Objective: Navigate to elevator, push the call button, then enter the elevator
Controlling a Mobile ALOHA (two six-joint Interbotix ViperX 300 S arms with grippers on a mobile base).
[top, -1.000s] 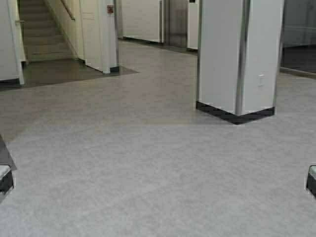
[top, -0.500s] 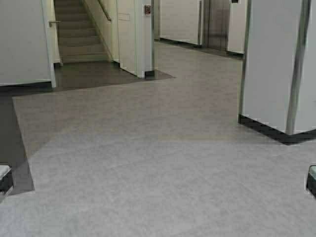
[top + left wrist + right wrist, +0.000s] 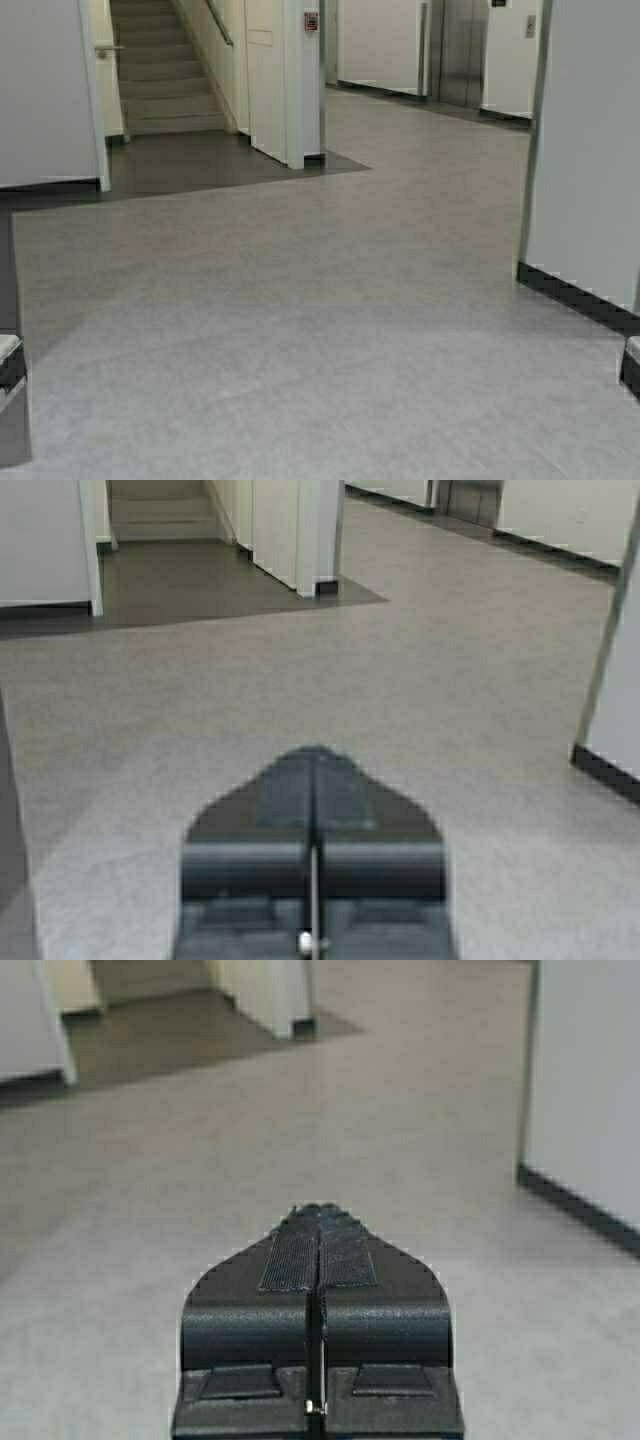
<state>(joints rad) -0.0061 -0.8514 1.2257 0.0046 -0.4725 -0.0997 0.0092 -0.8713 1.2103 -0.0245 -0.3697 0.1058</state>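
Note:
The elevator (image 3: 460, 50) shows as brushed steel doors far ahead at the upper right, down the corridor. A sliver of it also shows in the left wrist view (image 3: 470, 495). The call button (image 3: 530, 26) is a small steel plate on the white wall just right of the doors. My left gripper (image 3: 315, 755) is shut and empty, held over the grey floor. My right gripper (image 3: 318, 1212) is shut and empty too. Both arms are parked low, and only their ends show at the high view's left edge (image 3: 8, 362) and right edge (image 3: 631, 366).
A white pillar with a black base (image 3: 590, 160) stands close on the right. A beige staircase (image 3: 160, 70) rises at the far left behind a darker floor patch (image 3: 200, 160). A red fire-alarm box (image 3: 311, 20) hangs on the wall corner. Open grey floor (image 3: 320, 300) lies ahead.
The robot has moved: the whole scene has shifted right in the high view. The pillar now sits at the right edge, and the call button has come into view beside it.

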